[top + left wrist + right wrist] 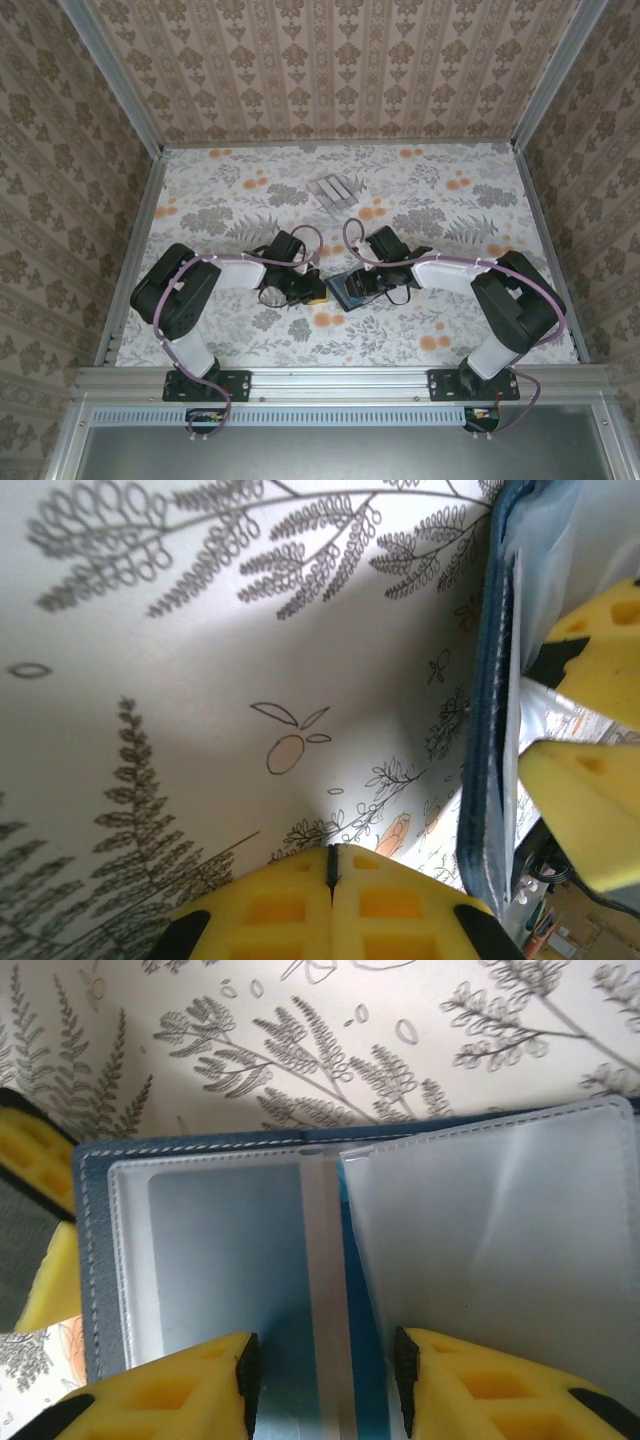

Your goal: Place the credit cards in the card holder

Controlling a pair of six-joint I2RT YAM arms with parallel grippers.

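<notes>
Pressing the left gripper (332, 865) fully shut, pad to pad, with nothing between. Parking it low over the table (190, 710), just beside the holder (487, 730), probably to stop the case from sliding. Standing the right gripper (322, 1362) part open, one finger either side of the white strip (322, 1250) running down the middle of the sleeves. Not clamping anything, as far as can be told; likely pinning the holder flat and open so that a pocket can be reached. Lying open on the table between the two arms, navy cover down and clear leaves up: a flat leaf (135, 1260) on one side, a second leaf (480, 1230) lifting and curling on the other. Counting two grippers, one holder, at least two leaves, and one pale slotted rack (332, 190) well apart toward the far wall. Noting a pale blue panel (220, 1270) behind the flat leaf, possibly one card, though not telling for sure. Getting no firm count of cards. Judging the loading as not yet finished.
</notes>
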